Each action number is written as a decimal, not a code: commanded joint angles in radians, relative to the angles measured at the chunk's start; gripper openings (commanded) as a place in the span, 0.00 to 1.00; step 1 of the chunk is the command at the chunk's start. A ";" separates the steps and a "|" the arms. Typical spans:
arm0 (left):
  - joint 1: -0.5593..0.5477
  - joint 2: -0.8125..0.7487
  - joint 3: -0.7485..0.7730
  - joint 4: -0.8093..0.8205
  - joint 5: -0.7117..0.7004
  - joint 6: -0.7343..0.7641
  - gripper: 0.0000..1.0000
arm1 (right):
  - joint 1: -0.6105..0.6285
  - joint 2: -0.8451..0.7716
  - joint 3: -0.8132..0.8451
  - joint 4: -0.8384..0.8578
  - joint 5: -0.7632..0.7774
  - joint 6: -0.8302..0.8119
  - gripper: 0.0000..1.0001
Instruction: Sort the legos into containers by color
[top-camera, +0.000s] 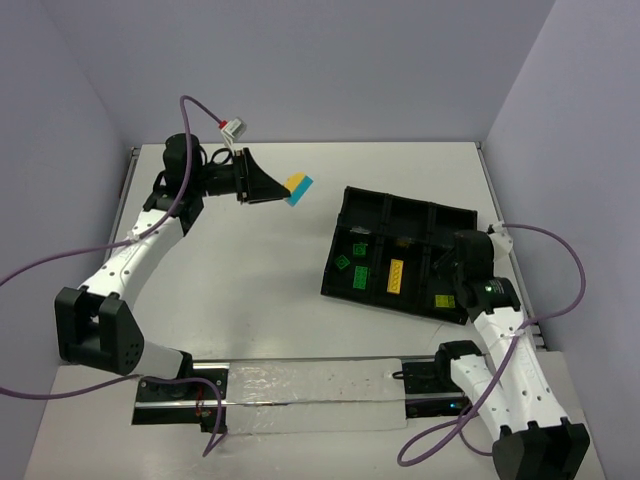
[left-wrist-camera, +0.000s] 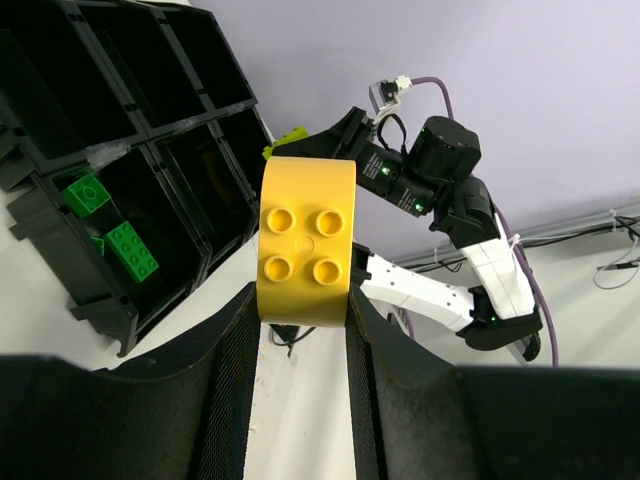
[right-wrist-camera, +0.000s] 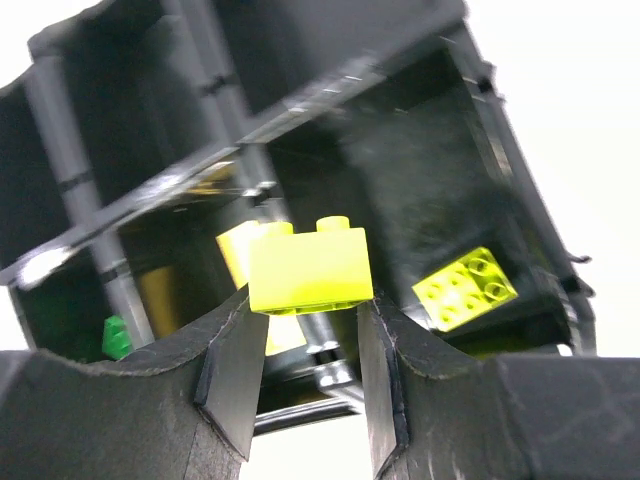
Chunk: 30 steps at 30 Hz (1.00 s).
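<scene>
Wide bare white tabletop (top-camera: 250, 290) between left gripper (top-camera: 282, 188) and black plastic compartment tray (top-camera: 335, 243): free passage. Yellow studded plastic brick (left-wrist-camera: 305, 240) sticks out past left fingers. Thin black dividers (top-camera: 385, 237) split tray; entry from above only. Rear row open above. Near-right cell blocked: right gripper (right-wrist-camera: 305, 305) hangs over it, clamping lime studded plastic brick (right-wrist-camera: 310, 270). Purple cable (top-camera: 565, 262) and lilac side wall (top-camera: 580, 150) crowd tray's right side.

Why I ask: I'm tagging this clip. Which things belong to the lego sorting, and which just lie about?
Job: yellow lego in left end effector, lime lego in right end effector, black tray, green legos inside it.
Lying about: purple cables, clear plastic sheet.
</scene>
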 joint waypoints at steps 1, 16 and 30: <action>-0.004 0.028 0.083 -0.042 0.010 0.076 0.00 | -0.028 0.051 -0.021 -0.053 0.084 0.071 0.00; -0.003 0.126 0.121 -0.018 0.037 0.053 0.00 | -0.054 0.008 -0.042 -0.045 0.170 0.125 0.83; -0.003 0.131 0.130 -0.007 0.038 0.044 0.00 | -0.055 -0.110 -0.002 0.248 -0.241 -0.093 0.76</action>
